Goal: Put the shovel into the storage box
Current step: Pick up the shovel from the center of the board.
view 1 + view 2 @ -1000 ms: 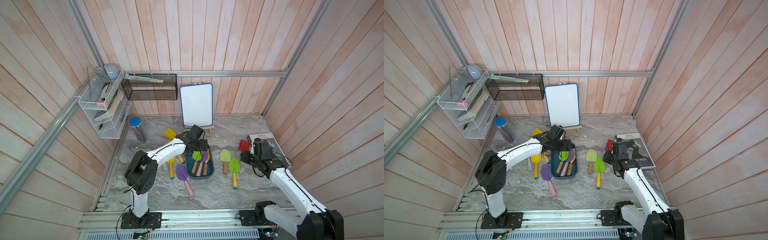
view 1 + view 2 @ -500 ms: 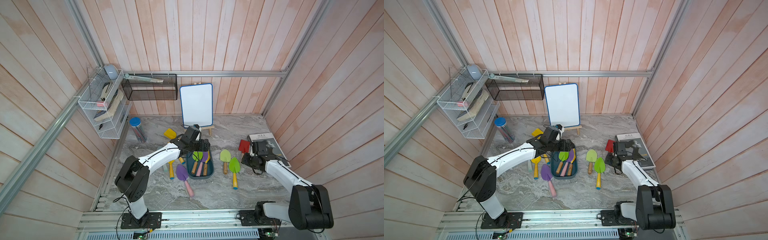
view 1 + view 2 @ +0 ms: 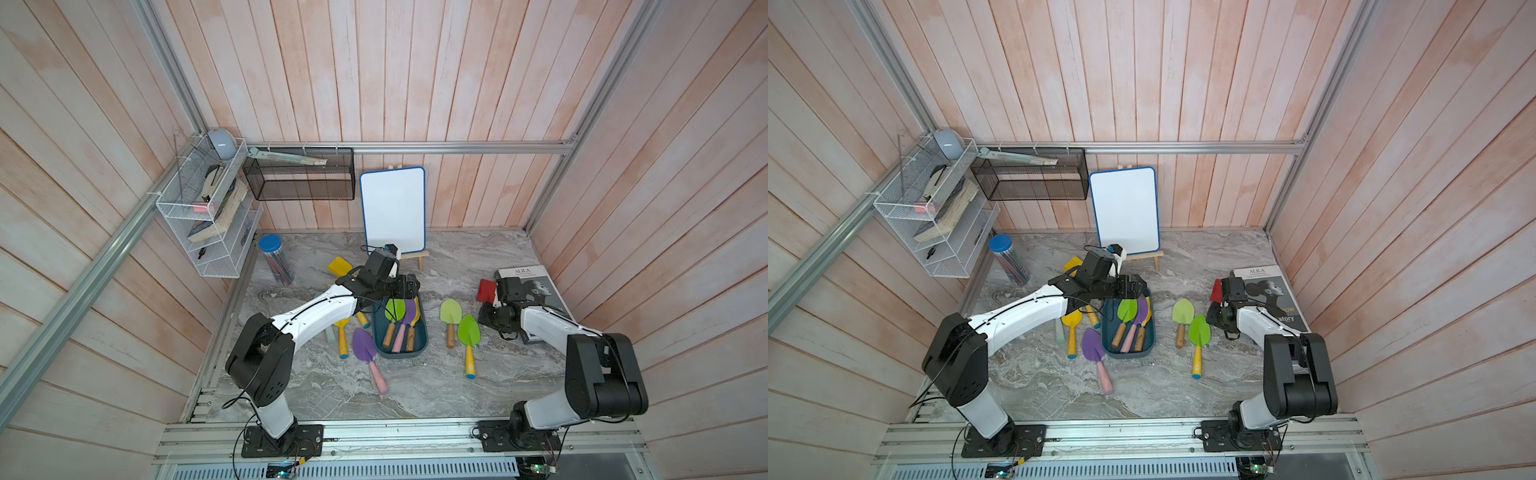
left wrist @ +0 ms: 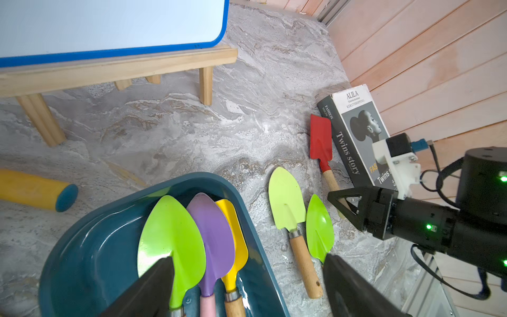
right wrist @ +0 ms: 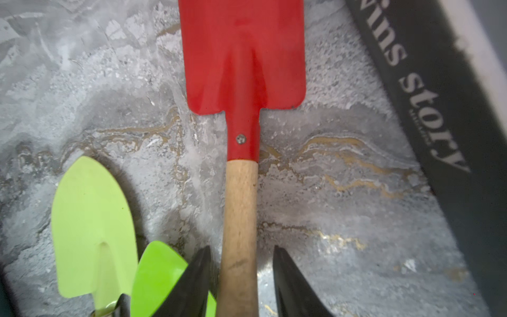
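My right gripper (image 5: 241, 247) low over red shovel (image 5: 242, 55) handle, jaws part-open straddling it, book (image 5: 452, 123) edge tight right, left gripper (image 4: 247, 258) gaping empty over storage box (image 4: 82, 247)

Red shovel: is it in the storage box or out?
Out. The red shovel lies flat on the marble tabletop beside the book, apart from the storage box; the right pincer straddles its handle, gaps showing.

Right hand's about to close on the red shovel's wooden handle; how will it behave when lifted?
The red square-bladed shovel with round wooden handle looks stiff: likely lifts as one piece. The right hand straddles the handle far from the blade, so the blade end may droop. The round handle could twist in the grip.
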You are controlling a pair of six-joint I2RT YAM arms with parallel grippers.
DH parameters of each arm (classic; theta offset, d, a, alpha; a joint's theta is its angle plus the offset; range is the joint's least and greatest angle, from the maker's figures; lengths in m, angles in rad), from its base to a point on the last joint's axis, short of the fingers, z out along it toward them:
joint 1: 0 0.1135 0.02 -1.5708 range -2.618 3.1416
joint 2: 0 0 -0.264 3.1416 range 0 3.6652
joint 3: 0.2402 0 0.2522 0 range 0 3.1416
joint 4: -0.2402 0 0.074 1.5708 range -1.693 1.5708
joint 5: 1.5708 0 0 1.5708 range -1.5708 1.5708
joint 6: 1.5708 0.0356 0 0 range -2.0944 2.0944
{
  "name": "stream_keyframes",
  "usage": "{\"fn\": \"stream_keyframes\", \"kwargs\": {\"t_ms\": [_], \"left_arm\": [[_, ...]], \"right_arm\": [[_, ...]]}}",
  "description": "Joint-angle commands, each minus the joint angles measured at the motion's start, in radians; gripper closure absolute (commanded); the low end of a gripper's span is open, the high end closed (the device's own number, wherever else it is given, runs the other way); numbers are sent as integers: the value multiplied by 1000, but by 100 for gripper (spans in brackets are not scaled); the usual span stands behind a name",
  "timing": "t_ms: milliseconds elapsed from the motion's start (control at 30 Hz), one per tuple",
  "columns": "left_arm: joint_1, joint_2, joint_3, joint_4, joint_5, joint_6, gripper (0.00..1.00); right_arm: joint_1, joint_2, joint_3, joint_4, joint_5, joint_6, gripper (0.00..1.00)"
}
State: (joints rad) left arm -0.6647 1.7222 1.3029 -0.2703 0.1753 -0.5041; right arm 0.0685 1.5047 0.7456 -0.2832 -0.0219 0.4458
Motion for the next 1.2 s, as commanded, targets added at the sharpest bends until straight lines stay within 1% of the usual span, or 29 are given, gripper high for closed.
{"fn": "stream_keyframes", "kwargs": {"t_ms": [0,133,233,267,300,467,633,767,867,1067,1167], "left_arm": [[10,-18,-17,21,18,16,9],[14,-21,-19,23,21,16,9],[15,-24,-22,23,24,16,9],[14,-26,-23,25,27,16,9],[14,-28,-25,28,29,15,9],[14,-47,-45,48,48,8,9],[20,-69,-76,80,81,-4,9],[27,-84,-105,129,133,-26,9],[29,-91,-122,162,165,-34,10],[28,-95,-127,199,197,-39,12],[29,-96,-127,216,201,-43,13]], "right_arm": [[-5,21,29,11,-10,-1,65],[-5,24,32,9,-12,-2,79],[-5,16,32,3,-12,-4,91],[-5,11,32,0,-10,-4,97],[-5,3,32,-5,-9,-5,100],[11,-59,43,-45,-5,-36,100],[63,-159,71,-100,-11,-85,100],[138,-245,100,-137,-46,-115,100],[205,-280,124,-158,-67,-123,100],[379,-271,200,-203,-25,-102,100],[437,-258,221,-197,-7,-79,100]]}}
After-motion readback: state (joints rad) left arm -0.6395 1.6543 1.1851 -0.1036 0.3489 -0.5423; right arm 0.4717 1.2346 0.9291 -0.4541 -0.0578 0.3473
